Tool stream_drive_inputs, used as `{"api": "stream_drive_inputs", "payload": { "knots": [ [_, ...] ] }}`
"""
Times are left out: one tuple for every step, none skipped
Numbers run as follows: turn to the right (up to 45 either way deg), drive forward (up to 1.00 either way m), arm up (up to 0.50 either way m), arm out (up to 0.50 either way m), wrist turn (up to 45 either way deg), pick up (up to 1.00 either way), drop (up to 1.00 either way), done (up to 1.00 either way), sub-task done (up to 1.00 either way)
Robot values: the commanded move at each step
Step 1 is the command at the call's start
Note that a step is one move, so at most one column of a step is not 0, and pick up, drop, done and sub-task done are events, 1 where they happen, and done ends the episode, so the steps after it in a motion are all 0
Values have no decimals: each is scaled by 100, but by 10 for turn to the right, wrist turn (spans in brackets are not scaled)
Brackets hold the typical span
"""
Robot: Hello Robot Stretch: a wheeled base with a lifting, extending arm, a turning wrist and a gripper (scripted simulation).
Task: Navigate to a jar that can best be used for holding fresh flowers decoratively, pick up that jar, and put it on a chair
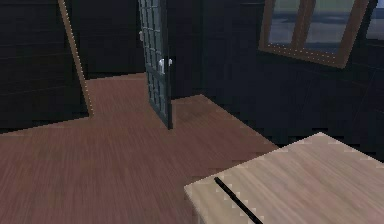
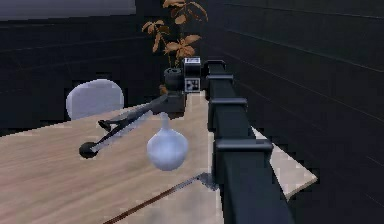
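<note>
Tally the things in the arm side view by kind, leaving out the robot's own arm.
jar: 1
chair: 1
potted plant: 1
table: 1
thin brown rod: 1
Total: 5

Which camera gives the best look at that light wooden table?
The arm side view: the table spreads across its lower half, a pale glassy jar seen against its top and a pale chair beyond it. The forward view catches one corner at its lower right.
</note>
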Motion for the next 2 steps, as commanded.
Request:
{"api": "stream_drive_inputs", "payload": {
  "knots": [
    [0, 0, 0, 0, 450, 0, 0, 0, 0],
    [0, 0, 0, 0, 240, 0, 0, 0, 0]
  ]
}}
